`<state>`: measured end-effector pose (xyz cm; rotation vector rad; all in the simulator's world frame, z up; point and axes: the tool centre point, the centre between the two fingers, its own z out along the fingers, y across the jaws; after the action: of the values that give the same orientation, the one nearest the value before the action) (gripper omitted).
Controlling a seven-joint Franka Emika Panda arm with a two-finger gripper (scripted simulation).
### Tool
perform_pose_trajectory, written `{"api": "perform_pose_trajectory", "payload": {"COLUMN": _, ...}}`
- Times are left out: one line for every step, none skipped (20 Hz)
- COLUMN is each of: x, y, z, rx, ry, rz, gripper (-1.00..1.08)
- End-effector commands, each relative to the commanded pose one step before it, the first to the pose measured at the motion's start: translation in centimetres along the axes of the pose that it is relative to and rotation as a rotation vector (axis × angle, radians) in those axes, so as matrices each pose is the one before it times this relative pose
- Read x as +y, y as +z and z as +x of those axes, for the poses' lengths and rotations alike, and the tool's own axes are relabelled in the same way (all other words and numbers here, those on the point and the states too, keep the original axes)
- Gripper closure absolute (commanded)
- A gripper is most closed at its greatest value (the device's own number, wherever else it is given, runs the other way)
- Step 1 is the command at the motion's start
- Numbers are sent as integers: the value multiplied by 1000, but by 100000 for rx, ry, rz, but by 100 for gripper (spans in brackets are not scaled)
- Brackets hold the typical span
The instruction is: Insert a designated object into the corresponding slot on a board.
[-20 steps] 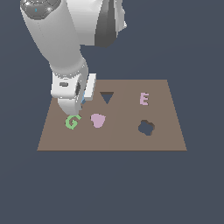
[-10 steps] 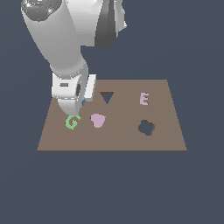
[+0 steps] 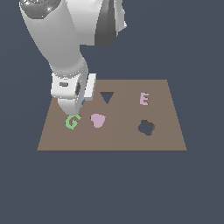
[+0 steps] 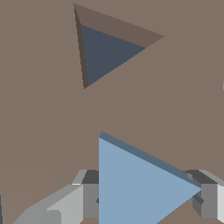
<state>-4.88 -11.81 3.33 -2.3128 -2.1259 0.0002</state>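
The light-blue triangle (image 4: 135, 183) lies flat on the brown board (image 3: 168, 135) between my fingers in the wrist view. My gripper (image 4: 146, 199) is down at the board with a finger (image 4: 89, 197) against the triangle's flat side and the other at its tip, shut on it. In the exterior view my gripper (image 3: 78, 105) is at the board's left part, and the arm hides nearly all of the triangle. The dark triangular slot (image 3: 106, 97) is just to the exterior view's right of the gripper. It also shows in the wrist view (image 4: 105, 50), empty and apart from the triangle.
A green G (image 3: 72, 121) lies right in front of the gripper. A pink heart-like blob (image 3: 98, 120) sits beside the G. A pink E (image 3: 144, 99) and a dark clover-shaped hole (image 3: 146, 127) are on the board's right half.
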Motion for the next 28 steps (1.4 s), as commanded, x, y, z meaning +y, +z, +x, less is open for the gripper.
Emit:
{"api": "perform_pose_trajectory", "payload": {"x": 49, "y": -6, "z": 40, "rx": -1, "ry": -980, "rz": -5, "gripper": 108}}
{"api": "perform_pose_trajectory", "payload": {"x": 36, "y": -3, "z": 31, "rx": -1, "ry": -766, "rz": -1, "gripper": 108}}
{"api": "perform_pose_trajectory", "payload": {"x": 44, "y": -4, "z": 37, "rx": -1, "ry": -934, "rz": -2, "gripper": 108}}
{"api": "perform_pose_trajectory", "payload": {"x": 52, "y": -5, "z": 43, "rx": -1, "ry": -1104, "rz": -2, "gripper": 108}}
{"api": "perform_pose_trajectory", "payload": {"x": 60, "y": -5, "z": 50, "rx": -1, "ry": -1275, "rz": -2, "gripper": 108}}
{"api": "perform_pose_trajectory", "payload": {"x": 68, "y": -6, "z": 57, "rx": -1, "ry": -1447, "rz": -2, "gripper": 108}}
{"api": "perform_pose_trajectory", "payload": {"x": 76, "y": -7, "z": 64, "rx": -1, "ry": -1618, "rz": -3, "gripper": 108}}
{"api": "perform_pose_trajectory", "payload": {"x": 84, "y": -7, "z": 71, "rx": -2, "ry": -1789, "rz": -3, "gripper": 108}}
{"api": "perform_pose_trajectory", "payload": {"x": 92, "y": -8, "z": 78, "rx": -2, "ry": -1962, "rz": -3, "gripper": 108}}
{"api": "perform_pose_trajectory", "payload": {"x": 100, "y": -9, "z": 85, "rx": -2, "ry": -2134, "rz": -3, "gripper": 108}}
{"api": "perform_pose_trajectory", "payload": {"x": 108, "y": -9, "z": 93, "rx": -2, "ry": -2308, "rz": -4, "gripper": 108}}
{"api": "perform_pose_trajectory", "payload": {"x": 116, "y": -10, "z": 99, "rx": -2, "ry": -2480, "rz": -4, "gripper": 108}}
{"api": "perform_pose_trajectory", "payload": {"x": 124, "y": -11, "z": 106, "rx": -2, "ry": -2654, "rz": -4, "gripper": 108}}
{"api": "perform_pose_trajectory", "payload": {"x": 132, "y": -11, "z": 114, "rx": -3, "ry": -2829, "rz": -4, "gripper": 108}}
{"api": "perform_pose_trajectory", "payload": {"x": 140, "y": -12, "z": 121, "rx": -3, "ry": -3004, "rz": -5, "gripper": 108}}
{"api": "perform_pose_trajectory", "payload": {"x": 148, "y": -13, "z": 128, "rx": -3, "ry": -3179, "rz": -5, "gripper": 108}}
{"api": "perform_pose_trajectory", "payload": {"x": 157, "y": -13, "z": 136, "rx": -3, "ry": -3355, "rz": -5, "gripper": 108}}
{"api": "perform_pose_trajectory", "payload": {"x": 165, "y": -14, "z": 143, "rx": -3, "ry": -3531, "rz": -5, "gripper": 108}}
{"api": "perform_pose_trajectory", "payload": {"x": 173, "y": -15, "z": 151, "rx": -3, "ry": -3708, "rz": -5, "gripper": 108}}
{"api": "perform_pose_trajectory", "payload": {"x": 181, "y": -15, "z": 159, "rx": -4, "ry": -3885, "rz": -5, "gripper": 108}}
{"api": "perform_pose_trajectory", "payload": {"x": 189, "y": -16, "z": 166, "rx": -4, "ry": -4062, "rz": -5, "gripper": 108}}
{"api": "perform_pose_trajectory", "payload": {"x": 197, "y": -17, "z": 175, "rx": -4, "ry": -4241, "rz": -5, "gripper": 108}}
{"api": "perform_pose_trajectory", "payload": {"x": 206, "y": -17, "z": 182, "rx": -4, "ry": -4418, "rz": -5, "gripper": 108}}
{"api": "perform_pose_trajectory", "payload": {"x": 213, "y": -18, "z": 190, "rx": -4, "ry": -4596, "rz": -5, "gripper": 108}}
{"api": "perform_pose_trajectory", "payload": {"x": 221, "y": -18, "z": 197, "rx": -4, "ry": -4745, "rz": -5, "gripper": 108}}
{"api": "perform_pose_trajectory", "payload": {"x": 221, "y": -18, "z": 199, "rx": -4, "ry": -4767, "rz": -5, "gripper": 108}}
{"api": "perform_pose_trajectory", "payload": {"x": 222, "y": -18, "z": 200, "rx": -4, "ry": -4772, "rz": -5, "gripper": 108}}
{"api": "perform_pose_trajectory", "payload": {"x": 222, "y": -18, "z": 200, "rx": -3, "ry": -4775, "rz": -4, "gripper": 108}}
